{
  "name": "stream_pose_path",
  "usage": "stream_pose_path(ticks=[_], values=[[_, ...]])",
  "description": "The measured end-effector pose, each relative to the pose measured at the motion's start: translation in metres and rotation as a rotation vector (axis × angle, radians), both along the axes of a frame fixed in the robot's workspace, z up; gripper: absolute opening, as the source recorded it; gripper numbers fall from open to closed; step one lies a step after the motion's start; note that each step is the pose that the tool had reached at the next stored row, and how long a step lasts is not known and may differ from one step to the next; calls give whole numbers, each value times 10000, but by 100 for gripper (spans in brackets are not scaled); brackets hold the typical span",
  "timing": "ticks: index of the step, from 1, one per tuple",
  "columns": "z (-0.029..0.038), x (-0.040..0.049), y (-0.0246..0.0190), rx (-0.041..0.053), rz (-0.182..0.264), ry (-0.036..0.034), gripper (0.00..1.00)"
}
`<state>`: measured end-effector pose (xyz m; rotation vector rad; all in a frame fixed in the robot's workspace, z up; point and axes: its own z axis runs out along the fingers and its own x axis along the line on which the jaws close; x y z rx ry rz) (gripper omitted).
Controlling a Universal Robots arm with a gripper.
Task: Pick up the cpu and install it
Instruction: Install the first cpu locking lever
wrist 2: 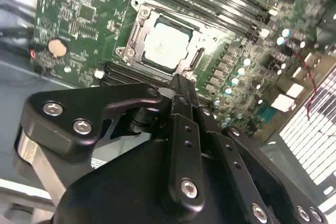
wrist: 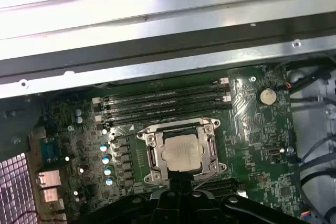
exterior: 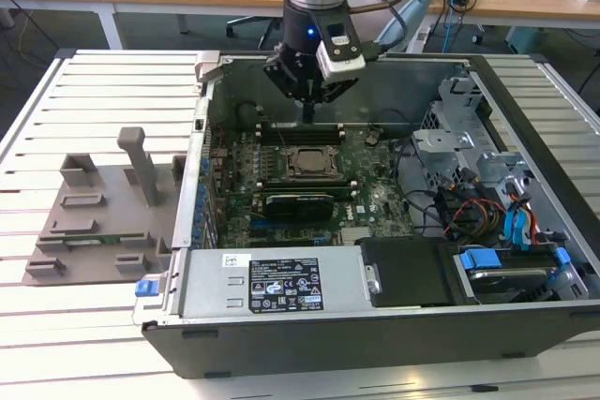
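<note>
The cpu (wrist: 182, 152) lies in the socket frame (wrist: 152, 156) on the green board (wrist: 252, 145)

The gripper (wrist 2: 181, 85) hangs above it, fingers closed together and holding nothing. The chip looks light, stiff and thin, with a smooth slippery metal top; its underside is probably fragile, so I would take it only by two opposite edges

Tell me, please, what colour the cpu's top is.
Silvery-white, clearest on the cpu in the second wrist view.
</note>
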<state>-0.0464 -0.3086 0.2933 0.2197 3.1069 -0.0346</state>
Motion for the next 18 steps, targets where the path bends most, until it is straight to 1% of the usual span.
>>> stream_pose_path(ticks=[1, 2, 3, 6, 9, 13, 15, 18], values=[[0, -1, 0, 0, 639, -1, 11], [-1, -84, 1, 1, 642, -1, 11], [0, -117, 2, 0, 639, 0, 11], [-11, -199, 7, 1, 640, -1, 11], [-55, -262, 19, 0, 641, 0, 11], [-86, -354, 71, 0, 640, -1, 11], [-99, -415, 110, 0, 639, -1, 11], [-113, -478, 151, 1, 639, -2, 11]])
